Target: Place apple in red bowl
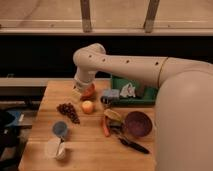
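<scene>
The apple [87, 106] is a small yellow-orange fruit lying on the wooden table [90, 150], right of the dark grape cluster [68, 112]. The red bowl [89, 91] sits just behind it, mostly hidden by my arm. My gripper [78, 93] hangs at the end of the pale arm, over the left side of the red bowl and just up and left of the apple. It is apart from the apple.
A purple bowl [138, 123] stands at the right. A carrot [105, 127], a banana-like piece [112, 114] and a black tool [131, 144] lie beside it. A green bin [136, 93] sits behind. A blue cup [60, 129] and a white cup [54, 148] stand at the front left.
</scene>
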### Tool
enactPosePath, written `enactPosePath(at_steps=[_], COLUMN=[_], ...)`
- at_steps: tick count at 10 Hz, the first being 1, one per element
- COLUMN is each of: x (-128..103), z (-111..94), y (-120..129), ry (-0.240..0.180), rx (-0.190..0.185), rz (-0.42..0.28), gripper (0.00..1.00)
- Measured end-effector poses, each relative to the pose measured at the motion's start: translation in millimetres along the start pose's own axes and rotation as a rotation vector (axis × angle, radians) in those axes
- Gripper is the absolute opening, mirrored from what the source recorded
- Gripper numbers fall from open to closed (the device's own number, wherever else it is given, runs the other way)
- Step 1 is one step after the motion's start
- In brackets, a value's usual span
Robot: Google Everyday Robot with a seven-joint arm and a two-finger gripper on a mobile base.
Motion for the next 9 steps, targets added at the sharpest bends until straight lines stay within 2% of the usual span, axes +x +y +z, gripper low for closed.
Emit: enactPosePath(at_steps=[3, 6, 9], x=[3.4, 19.0, 29.6], z=[6.6, 40.0, 59.8], y=[-2.2, -9.2, -13.7], ry=[0.026, 0.068, 0.096], rx=[-0.009, -0.019, -0.027], rz=[0.021, 0.072, 0.102], gripper=[0.66, 0.66, 0.66])
